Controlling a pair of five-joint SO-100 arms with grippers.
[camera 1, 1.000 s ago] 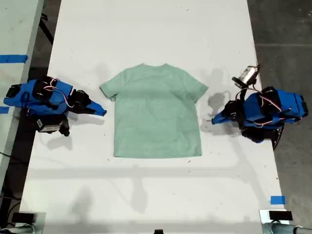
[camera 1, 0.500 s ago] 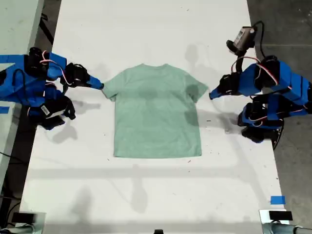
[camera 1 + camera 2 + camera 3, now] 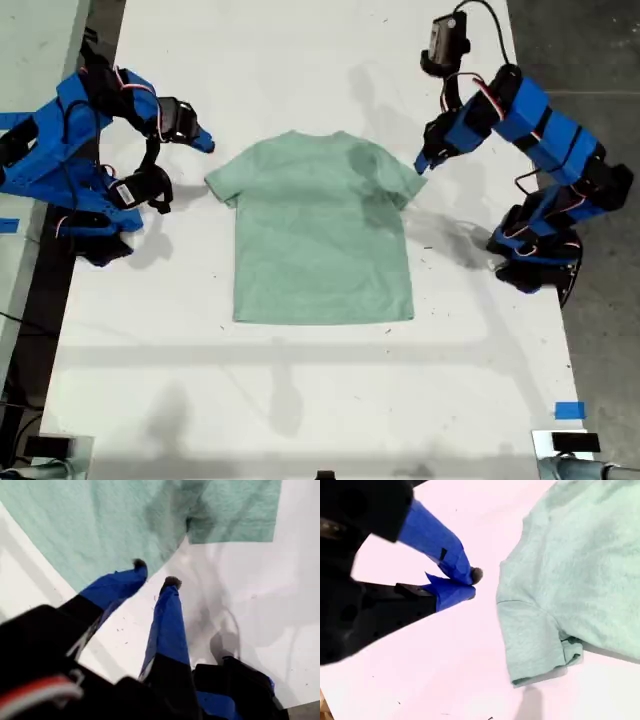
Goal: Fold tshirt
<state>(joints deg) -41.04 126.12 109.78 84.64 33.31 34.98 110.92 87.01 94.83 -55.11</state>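
The pale mint-green tshirt (image 3: 320, 235) lies flat and spread out on the white table (image 3: 300, 400), collar toward the far end. My first gripper (image 3: 424, 163) hangs at the sleeve on the exterior view's right, its shadow falling on the cloth. In the first wrist view the tshirt (image 3: 100, 520) sits just beyond my first gripper (image 3: 156, 574), which is slightly open and holds nothing. My second gripper (image 3: 205, 143) hovers off the sleeve on the exterior view's left, apart from the cloth. In the second wrist view my second gripper (image 3: 472, 582) is shut and empty, beside the tshirt (image 3: 580, 555).
Both arm bases stand at the table's side edges in the exterior view. A blue tape mark (image 3: 569, 410) sits near the front corner on the exterior view's right. A second table with blue tape (image 3: 25, 120) stands beyond the exterior view's left edge; dark floor (image 3: 590, 60) borders the right.
Both arms have risen from beside the shirt's middle and swung toward its shoulders. The first gripper now reaches the sleeve edge. The shirt has not moved.
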